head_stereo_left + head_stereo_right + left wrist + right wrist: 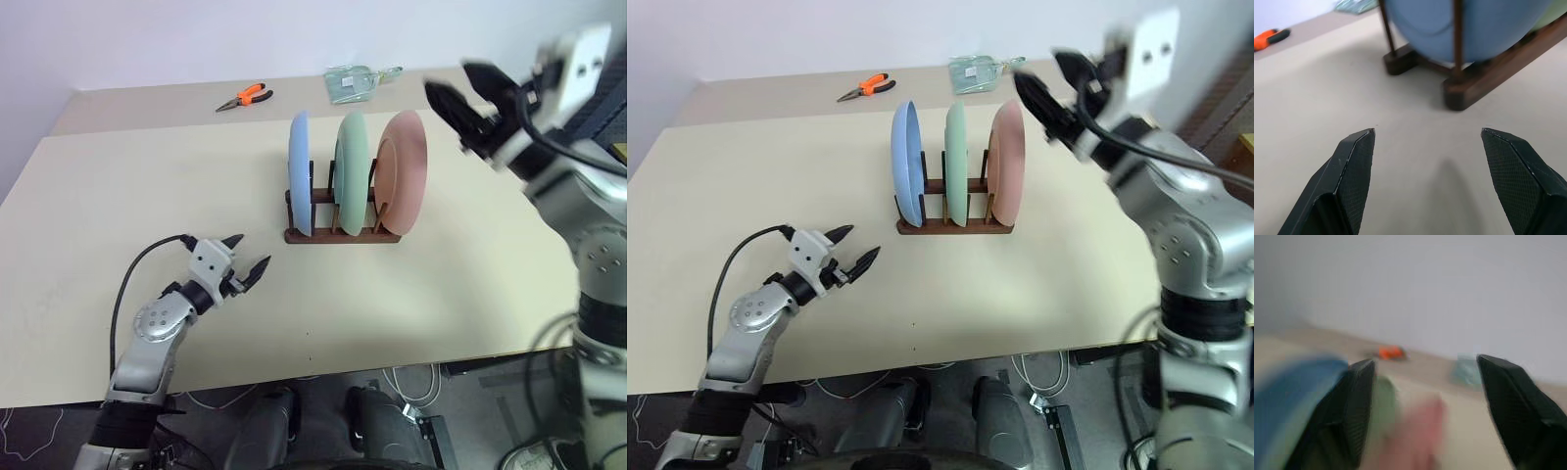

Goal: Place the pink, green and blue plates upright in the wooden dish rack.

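Note:
The blue plate, the green plate and the pink plate all stand upright, side by side, in the wooden dish rack at mid table. My right gripper hangs open in the air up and to the right of the pink plate, holding nothing. My left gripper is open low over the table, to the left of the rack and nearer the front edge, pointing at it. In the left wrist view the blue plate and the rack's base bar lie just beyond my empty left gripper.
Orange-handled pliers lie at the back of the table. A clear plastic bag sits behind the rack. The table's front edge runs just behind my left arm, with cables on the floor below.

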`<act>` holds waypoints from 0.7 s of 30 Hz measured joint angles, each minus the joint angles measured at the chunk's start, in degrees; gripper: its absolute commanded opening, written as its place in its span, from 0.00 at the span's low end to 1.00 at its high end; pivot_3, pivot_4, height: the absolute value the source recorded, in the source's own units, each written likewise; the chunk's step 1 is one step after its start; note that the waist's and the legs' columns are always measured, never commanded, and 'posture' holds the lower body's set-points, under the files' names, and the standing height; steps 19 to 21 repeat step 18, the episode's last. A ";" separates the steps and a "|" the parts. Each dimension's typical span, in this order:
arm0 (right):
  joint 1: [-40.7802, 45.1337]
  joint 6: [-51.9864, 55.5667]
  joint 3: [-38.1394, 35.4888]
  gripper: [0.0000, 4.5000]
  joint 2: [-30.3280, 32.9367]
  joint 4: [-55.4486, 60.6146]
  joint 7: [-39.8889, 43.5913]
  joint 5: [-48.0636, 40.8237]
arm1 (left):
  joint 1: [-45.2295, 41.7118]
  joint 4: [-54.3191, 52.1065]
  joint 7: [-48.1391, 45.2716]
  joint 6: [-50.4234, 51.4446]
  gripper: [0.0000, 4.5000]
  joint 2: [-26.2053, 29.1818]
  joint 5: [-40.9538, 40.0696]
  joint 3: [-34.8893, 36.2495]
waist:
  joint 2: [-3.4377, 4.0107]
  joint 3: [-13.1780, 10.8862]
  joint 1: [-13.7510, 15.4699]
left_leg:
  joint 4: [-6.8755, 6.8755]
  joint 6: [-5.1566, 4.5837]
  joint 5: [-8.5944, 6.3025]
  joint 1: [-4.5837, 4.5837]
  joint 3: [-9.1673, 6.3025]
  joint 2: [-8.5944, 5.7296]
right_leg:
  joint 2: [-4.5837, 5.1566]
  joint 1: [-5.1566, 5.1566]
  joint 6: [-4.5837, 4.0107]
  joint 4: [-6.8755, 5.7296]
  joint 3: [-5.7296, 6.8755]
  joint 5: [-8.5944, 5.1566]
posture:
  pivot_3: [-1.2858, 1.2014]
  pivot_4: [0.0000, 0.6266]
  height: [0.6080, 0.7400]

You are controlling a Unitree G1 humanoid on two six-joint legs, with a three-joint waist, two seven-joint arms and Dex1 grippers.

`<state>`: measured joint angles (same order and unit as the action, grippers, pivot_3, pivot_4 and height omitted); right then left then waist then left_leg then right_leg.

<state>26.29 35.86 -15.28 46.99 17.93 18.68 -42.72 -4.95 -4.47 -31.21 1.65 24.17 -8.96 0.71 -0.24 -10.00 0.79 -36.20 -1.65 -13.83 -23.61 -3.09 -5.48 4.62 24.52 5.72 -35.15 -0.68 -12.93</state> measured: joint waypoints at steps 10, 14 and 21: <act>-21.96 -11.61 -2.84 1.00 1.26 -8.34 15.93 13.31 | 1.01 1.59 -0.25 -0.73 0.79 2.15 0.36 0.89 | 0.08 -0.04 -0.38 | -0.10 0.00 -0.01 0.14 0.29 0.17 | 0.01 -0.03 -0.09 -0.02 -0.02 0.03 | 0.52 0.24 1.00; -21.89 -14.98 0.19 1.00 -0.96 -10.06 18.77 16.19 | 3.30 1.53 -0.46 -0.70 0.79 2.79 0.34 0.95 | 0.05 -0.04 -0.05 | -0.11 0.00 -0.01 0.14 0.29 0.18 | 0.02 -0.03 -0.07 0.00 0.00 0.04 | 0.52 0.24 1.00; -21.14 -16.56 3.30 1.00 -2.11 -11.56 20.62 18.48 | 4.72 0.69 -0.17 -0.68 0.79 2.78 0.25 1.19 | 0.05 -0.04 0.09 | -0.13 0.02 -0.02 0.12 0.29 0.17 | 0.05 -0.03 -0.09 0.00 0.00 0.04 | 0.52 0.24 1.00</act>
